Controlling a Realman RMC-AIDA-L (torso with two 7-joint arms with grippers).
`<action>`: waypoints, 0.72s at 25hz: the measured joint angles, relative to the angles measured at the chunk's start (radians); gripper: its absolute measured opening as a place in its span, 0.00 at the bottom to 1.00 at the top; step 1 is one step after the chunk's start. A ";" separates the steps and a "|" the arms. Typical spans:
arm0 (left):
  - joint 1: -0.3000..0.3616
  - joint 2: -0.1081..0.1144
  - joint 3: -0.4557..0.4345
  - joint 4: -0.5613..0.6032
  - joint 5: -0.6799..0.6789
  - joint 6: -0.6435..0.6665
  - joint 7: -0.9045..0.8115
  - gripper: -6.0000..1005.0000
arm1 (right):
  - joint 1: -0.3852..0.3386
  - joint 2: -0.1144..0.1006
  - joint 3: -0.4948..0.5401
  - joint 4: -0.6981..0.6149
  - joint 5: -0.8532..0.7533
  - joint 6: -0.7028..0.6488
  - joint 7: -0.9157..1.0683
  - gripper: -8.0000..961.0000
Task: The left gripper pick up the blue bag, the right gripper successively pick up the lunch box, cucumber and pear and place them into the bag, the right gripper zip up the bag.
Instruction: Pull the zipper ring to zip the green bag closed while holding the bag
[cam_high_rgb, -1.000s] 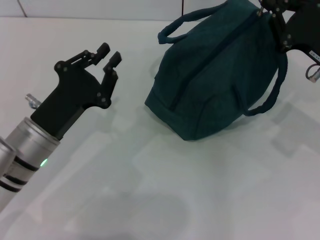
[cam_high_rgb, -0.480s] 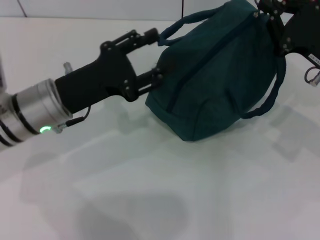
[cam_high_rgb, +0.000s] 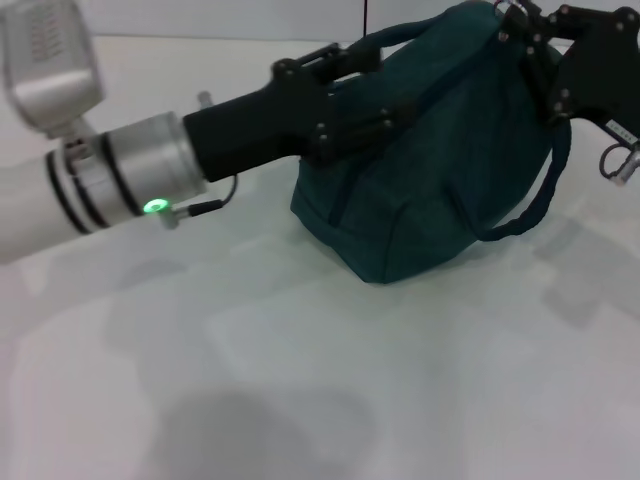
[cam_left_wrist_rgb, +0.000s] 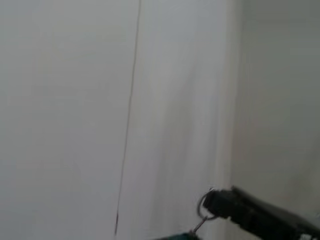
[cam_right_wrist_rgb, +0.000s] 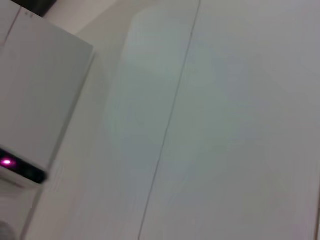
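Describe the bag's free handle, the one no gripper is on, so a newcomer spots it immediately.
On the white table sits a teal bag. Its free handle loops down the right side, below the right gripper at the top. The other handle lies by the left gripper.

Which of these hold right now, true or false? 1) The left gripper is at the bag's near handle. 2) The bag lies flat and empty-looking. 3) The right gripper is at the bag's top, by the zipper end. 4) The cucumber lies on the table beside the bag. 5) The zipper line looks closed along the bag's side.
1) True: the left gripper reaches against the blue bag by its left-hand handle loop.
2) False: the bag stands bulging and full-looking.
3) True: the right gripper is at the top far corner, by the zipper end.
4) False: no cucumber is in view; only the bag is on the table.
5) True: the seam shows no gap.
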 joint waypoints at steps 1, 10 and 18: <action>-0.014 0.000 0.018 0.000 0.000 -0.025 -0.016 0.75 | 0.000 0.000 -0.002 0.001 0.001 -0.001 -0.001 0.02; -0.053 -0.005 0.117 0.007 -0.013 -0.148 -0.031 0.74 | 0.000 0.000 -0.002 0.005 -0.002 -0.009 -0.005 0.02; -0.042 -0.008 0.118 0.000 -0.039 -0.148 0.040 0.61 | 0.000 0.000 -0.002 0.005 -0.005 -0.018 -0.005 0.02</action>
